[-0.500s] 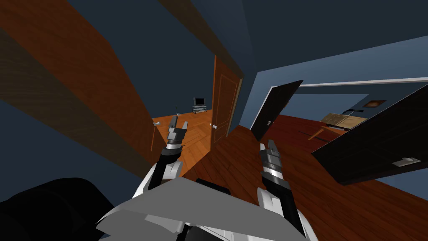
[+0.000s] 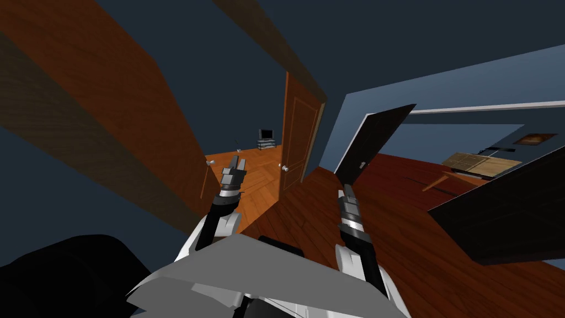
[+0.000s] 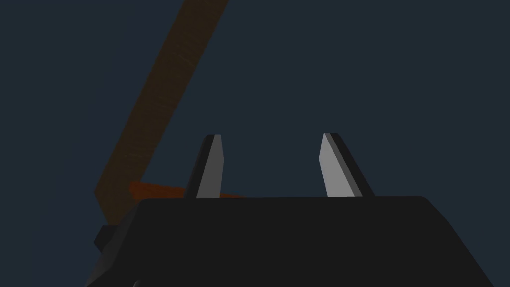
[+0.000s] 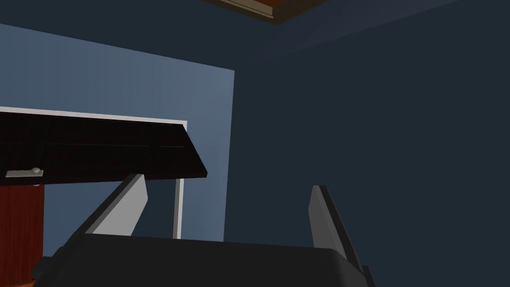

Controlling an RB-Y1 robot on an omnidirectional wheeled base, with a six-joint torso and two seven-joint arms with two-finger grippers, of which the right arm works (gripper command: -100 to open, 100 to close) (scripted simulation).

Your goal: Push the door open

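While the dark door (image 2: 375,141) just ahead of my right arm already stands ajar, swung off its white frame (image 2: 469,107) with a reddish floor (image 2: 403,176) showing in the opening beside it, I judge the push not yet begun. The panel is angled rather than folded right back, so a good share of the swing is left to make. My right hand (image 2: 347,191) sits low, just under the door's near bottom corner in the head view, with its two fingers spread and gripping nothing. Along that wrist, the door and its small pale handle (image 4: 22,172) lie off to the side of one finger (image 4: 124,204). Blue wall is straight ahead between the fingers, so I read the hand as not squarely on the panel yet. Whether a fingertip touches the door's edge I cannot tell, since hand and corner overlap from above. My left hand (image 2: 237,164) hangs forward near an open brown door (image 2: 298,132), likewise spread and empty. A second dark door (image 2: 496,215) is cut off by the right edge of the head view, and I cannot make out where it hinges. The wide lens also splays everything, so exactly how wide my door stands, and what lies behind it to stop its swing, is hard to gauge.
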